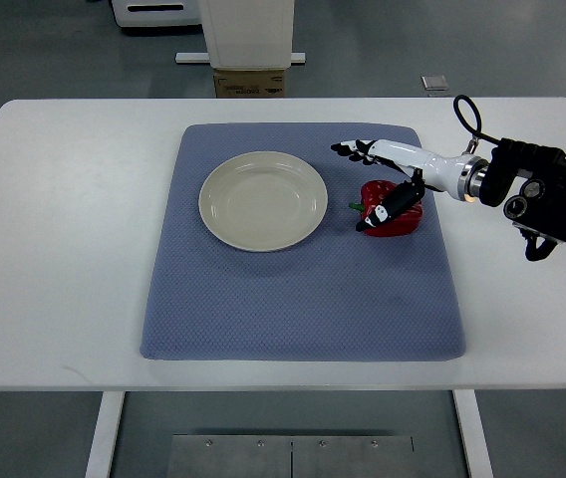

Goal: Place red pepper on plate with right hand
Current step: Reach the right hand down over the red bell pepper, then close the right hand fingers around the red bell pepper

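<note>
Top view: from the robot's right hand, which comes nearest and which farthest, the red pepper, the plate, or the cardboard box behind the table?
1. Red pepper: under the right hand, thumb on it.
2. Plate: left of the hand, on the blue mat.
3. Cardboard box: beyond the table's far edge.

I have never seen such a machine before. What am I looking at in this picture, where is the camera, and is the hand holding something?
There is one picture, taken from above on the robot's own side, looking steeply down at a white table. The black and white arm coming in from the right edge belongs to a humanoid robot and ends in its right hand, which has fingers instead of a clamp. The left arm is not in view.

On the table lies a blue-grey mat. On the mat sit an empty cream plate and, to the right of the plate and apart from it, a red pepper.

The hand is over the pepper with its fingers spread. One finger reaches down onto the pepper, but the hand has not closed on it, so nothing is held.
</note>
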Tool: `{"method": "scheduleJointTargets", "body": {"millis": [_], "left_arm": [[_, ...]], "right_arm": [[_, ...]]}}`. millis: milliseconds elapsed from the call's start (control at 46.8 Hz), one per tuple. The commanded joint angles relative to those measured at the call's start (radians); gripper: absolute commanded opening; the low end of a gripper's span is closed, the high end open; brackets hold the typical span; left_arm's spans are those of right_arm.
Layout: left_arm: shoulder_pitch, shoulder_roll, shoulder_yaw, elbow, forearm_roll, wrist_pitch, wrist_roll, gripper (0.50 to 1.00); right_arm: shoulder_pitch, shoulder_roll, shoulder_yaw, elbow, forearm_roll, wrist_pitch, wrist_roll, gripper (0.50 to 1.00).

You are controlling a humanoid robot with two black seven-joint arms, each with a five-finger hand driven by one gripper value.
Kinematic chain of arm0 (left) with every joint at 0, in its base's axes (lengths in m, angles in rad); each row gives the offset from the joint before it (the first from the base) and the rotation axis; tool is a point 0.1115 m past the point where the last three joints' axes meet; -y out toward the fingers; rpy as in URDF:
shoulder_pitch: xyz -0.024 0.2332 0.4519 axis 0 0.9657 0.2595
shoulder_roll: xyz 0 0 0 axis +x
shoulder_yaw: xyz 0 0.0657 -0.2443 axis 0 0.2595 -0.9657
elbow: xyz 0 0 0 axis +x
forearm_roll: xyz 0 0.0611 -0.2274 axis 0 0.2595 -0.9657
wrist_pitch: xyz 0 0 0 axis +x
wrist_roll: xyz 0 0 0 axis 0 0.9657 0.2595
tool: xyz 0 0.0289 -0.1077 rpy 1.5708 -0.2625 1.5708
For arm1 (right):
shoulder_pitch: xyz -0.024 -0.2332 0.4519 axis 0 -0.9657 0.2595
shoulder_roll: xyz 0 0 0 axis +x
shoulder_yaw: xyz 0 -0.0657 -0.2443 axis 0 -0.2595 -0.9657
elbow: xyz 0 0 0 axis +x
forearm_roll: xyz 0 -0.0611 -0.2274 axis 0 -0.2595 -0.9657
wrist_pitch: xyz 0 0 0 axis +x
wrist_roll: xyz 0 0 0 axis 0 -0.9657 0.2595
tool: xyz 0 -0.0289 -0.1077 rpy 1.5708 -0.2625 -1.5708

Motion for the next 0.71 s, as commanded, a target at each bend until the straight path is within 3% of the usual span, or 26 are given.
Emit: {"method": "scheduleJointTargets", "body": {"millis": [0,684], "left_arm": [[0.0,0.0,0.0,0.0,0.002,0.0,0.0,1.0],[0.0,0.0,0.0,0.0,0.0,0.0,0.001,1.0]], "right_arm": [[-0.003,0.0,-0.006,-0.005,-0.006,-0.001,0.0,1.0],[-0.022,0.0,-0.054,-0.064,-0.04,-0.01,-0.002,0.998]]}}
